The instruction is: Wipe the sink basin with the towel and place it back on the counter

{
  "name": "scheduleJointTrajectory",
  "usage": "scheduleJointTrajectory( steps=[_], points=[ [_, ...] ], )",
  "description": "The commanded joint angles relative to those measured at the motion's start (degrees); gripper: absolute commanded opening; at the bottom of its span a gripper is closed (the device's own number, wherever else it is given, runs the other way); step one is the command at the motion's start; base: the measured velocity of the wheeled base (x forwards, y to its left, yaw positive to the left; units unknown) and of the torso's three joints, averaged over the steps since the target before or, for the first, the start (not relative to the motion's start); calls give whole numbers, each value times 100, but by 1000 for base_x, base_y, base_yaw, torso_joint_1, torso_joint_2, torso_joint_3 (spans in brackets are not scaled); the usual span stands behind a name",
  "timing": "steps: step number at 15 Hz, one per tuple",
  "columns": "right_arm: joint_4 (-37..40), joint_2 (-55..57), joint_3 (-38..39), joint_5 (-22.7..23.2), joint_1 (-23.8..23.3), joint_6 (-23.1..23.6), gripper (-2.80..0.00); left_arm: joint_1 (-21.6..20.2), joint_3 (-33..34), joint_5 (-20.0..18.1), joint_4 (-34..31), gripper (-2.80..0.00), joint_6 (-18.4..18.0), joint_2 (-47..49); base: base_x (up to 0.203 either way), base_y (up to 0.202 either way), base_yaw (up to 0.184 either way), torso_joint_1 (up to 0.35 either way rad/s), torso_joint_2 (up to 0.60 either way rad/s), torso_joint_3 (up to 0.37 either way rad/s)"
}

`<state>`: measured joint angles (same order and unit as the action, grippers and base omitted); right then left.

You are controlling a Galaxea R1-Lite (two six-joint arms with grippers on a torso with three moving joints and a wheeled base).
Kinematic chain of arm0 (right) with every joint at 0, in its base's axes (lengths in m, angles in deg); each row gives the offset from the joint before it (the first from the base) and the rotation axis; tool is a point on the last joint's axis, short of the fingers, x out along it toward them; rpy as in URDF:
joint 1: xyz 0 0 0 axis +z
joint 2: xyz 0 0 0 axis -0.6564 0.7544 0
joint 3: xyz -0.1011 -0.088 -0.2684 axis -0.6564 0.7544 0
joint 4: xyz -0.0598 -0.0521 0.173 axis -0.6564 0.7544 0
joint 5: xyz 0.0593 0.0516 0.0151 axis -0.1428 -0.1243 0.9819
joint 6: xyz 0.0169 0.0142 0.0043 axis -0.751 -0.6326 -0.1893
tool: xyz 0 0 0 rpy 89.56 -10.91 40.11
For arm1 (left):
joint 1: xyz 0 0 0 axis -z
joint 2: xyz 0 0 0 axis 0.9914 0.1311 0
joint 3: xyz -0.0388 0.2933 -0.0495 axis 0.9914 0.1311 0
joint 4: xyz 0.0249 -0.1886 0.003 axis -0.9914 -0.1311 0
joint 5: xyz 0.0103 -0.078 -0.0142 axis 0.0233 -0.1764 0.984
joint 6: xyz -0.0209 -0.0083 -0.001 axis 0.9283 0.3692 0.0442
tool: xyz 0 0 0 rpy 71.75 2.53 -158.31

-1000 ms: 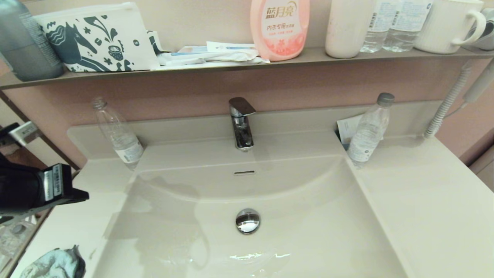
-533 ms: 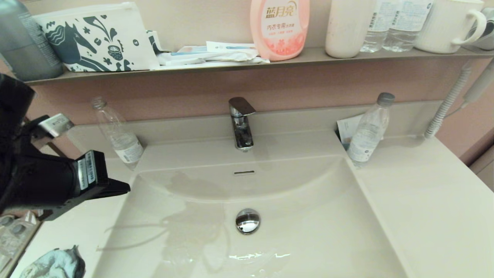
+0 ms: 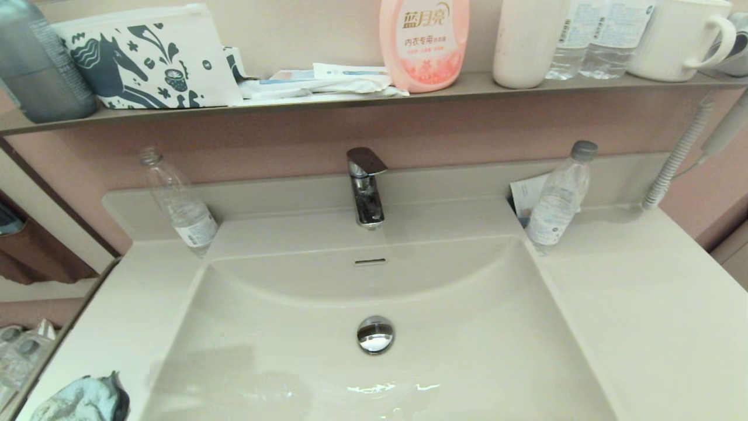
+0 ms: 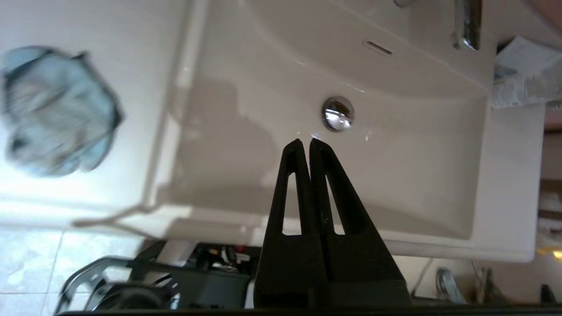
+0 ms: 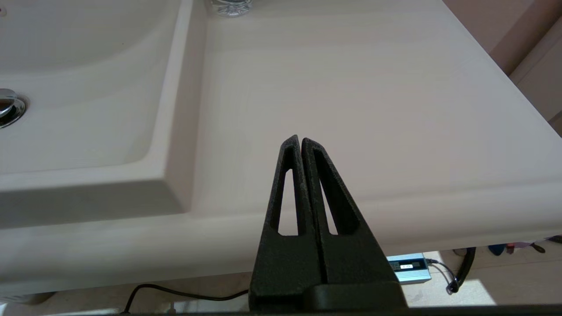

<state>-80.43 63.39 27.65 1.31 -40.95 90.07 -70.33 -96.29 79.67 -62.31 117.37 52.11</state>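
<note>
The cream-white sink basin (image 3: 444,362) fills the middle of the head view, with its chrome drain plug (image 3: 375,334) and overflow slot (image 3: 370,261). The towel (image 3: 79,400), fluffy and pale with dark teal patches, lies bunched on the counter (image 3: 643,304) at the near left corner. It also shows in the left wrist view as the towel (image 4: 55,109), beside the basin (image 4: 404,145). My left gripper (image 4: 305,141) is shut and empty, held above the basin's near side. My right gripper (image 5: 300,138) is shut and empty above the counter (image 5: 351,87) right of the basin. Neither arm shows in the head view.
A chrome faucet (image 3: 365,187) stands behind the basin. Clear plastic bottles stand at the back left (image 3: 178,204) and back right (image 3: 558,196). The grey-brown shelf (image 3: 409,93) above holds a horse-print pouch (image 3: 146,58), a pink bottle (image 3: 423,41) and cups.
My left arm, which reached in from the left over the counter and basin edge, has pulled back out of the head view. The towel has stayed in place.
</note>
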Motion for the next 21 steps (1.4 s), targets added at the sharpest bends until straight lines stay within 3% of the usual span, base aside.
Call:
scheduleJointTrajectory(
  steps=[1, 4, 6, 9, 11, 14, 17, 21],
  points=[
    [-1, 7, -2, 2, 1, 2, -280, -519, 116, 47, -594, -280, -128, -1457, 0, 0, 0, 0, 0, 0],
    [-1, 7, -2, 2, 1, 2, -280, -990, 733, 125, -920, -280, -876, -2813, 0, 0, 0, 0, 0, 0],
    [-1, 7, -2, 2, 1, 2, -280, -1153, 1365, 179, -704, -280, -1582, -3363, 0, 0, 0, 0, 0, 0],
    [-1, 7, -2, 2, 1, 2, -280, -1201, 2760, 178, 765, -280, -2420, -3878, 0, 0, 0, 0, 0, 0],
    [-1, 7, -2, 2, 1, 2, -280, -1219, 4004, 171, 2338, -280, -3260, -4098, 0, 0, 0, 0, 0, 0],
    [-1, 7, -2, 2, 1, 2, -280, -1235, 5414, -63, 4098, -280, -4022, -4220, 0, 0, 0, 0, 0, 0],
    [-1, 7, -2, 2, 1, 2, -280, -1240, 6056, -318, 4475, -280, -4214, -4252, 0, 0, 0, 0, 0, 0],
    [-1, 7, -2, 2, 1, 2, -280, -1240, 6304, -406, 4609, -280, -4161, -4256, 0, 0, 0, 0, 0, 0]
  ],
)
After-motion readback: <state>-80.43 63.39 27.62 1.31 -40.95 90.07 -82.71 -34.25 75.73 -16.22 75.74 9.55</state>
